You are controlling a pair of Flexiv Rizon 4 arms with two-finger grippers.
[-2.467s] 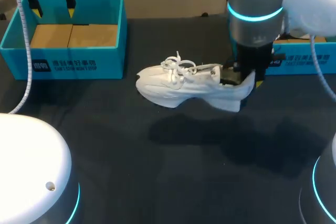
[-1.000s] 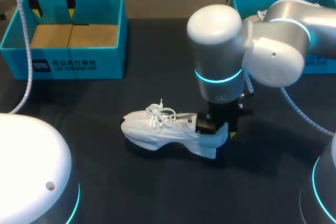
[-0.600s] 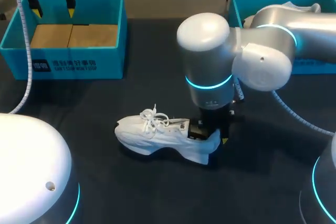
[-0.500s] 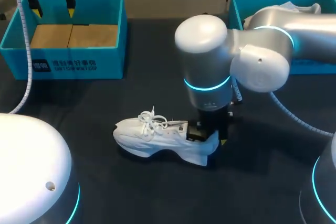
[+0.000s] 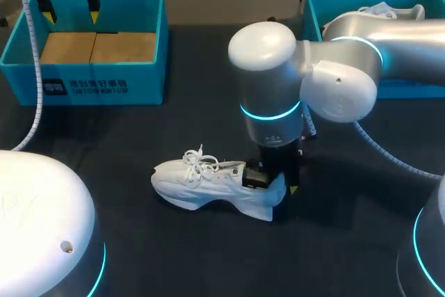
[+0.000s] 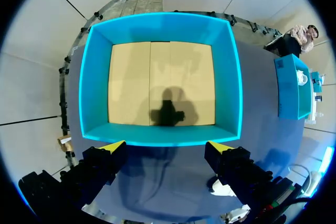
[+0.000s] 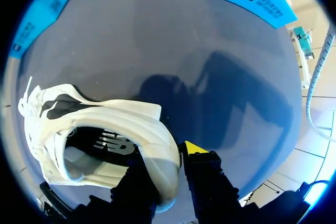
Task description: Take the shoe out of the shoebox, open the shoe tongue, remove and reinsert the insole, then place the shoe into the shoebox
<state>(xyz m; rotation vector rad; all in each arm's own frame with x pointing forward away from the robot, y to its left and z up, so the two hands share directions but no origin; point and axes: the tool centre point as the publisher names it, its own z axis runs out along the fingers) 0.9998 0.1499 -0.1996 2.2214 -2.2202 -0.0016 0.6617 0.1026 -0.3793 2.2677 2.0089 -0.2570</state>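
L gripper (image 5: 69,6) hangs over the left shoebox (image 5: 83,87) at the table's far-left corner, fingers spread wide, nothing between them; box interior shows only a tan floor. Shoe (image 5: 201,184), white, sits sole-down on the dark table (image 5: 174,262) near centre, toe pointing left, laces loose on top. R gripper (image 5: 274,180) is clamped on the shoe's heel collar, one finger inside the opening, one outside, per wrist view. Right shoebox (image 5: 417,88) at far right holds a second shoe (image 5: 386,10).
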